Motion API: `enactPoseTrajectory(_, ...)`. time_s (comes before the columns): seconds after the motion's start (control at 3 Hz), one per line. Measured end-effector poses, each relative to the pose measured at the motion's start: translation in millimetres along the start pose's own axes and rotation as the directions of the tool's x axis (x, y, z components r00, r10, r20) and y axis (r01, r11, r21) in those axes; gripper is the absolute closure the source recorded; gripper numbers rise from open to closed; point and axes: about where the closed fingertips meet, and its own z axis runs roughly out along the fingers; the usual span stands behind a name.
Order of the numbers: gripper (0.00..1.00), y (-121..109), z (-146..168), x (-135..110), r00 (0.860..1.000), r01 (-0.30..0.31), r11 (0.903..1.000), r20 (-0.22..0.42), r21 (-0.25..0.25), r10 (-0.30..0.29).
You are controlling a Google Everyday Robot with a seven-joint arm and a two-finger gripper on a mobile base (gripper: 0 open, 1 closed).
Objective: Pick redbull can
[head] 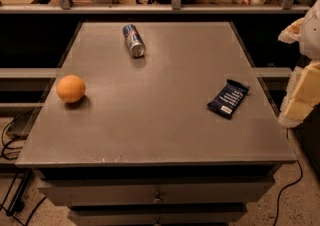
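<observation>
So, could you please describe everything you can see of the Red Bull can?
The redbull can is a slim metal can, blue and silver. It lies on its side near the far edge of the grey table, with a silver end toward the camera. Only the tabletop touches it; the gripper is beside the table's right edge, well apart.

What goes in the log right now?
redbull can: on its side, far end of table | end effector: beside table right edge, not touching can | orange: left | wrapper: right
</observation>
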Motion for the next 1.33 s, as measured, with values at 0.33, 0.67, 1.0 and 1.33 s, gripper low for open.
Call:
enactPoseTrajectory(0.33, 0.0, -0.4, -0.9, -0.6, 1.0, -0.003, 1.0, 0.002, 0.003, 0.003)
enactPoseTrajectory(0.67, 0.0, -6.2, 1.1, -15.7, 0.994, -0.037, 0.9993, 0.1, 0.0, 0.037)
enactPoseTrajectory(1.0, 0.0, -25.8, 9.3, -45.5, 0.942, -0.135, 0.9908, 0.309, -0.012, 0.132)
enactPoseTrajectory(1.33, 0.0, -49.5, 17.4, -84.3, 0.87, -0.211, 0.9774, 0.454, -0.004, 0.19)
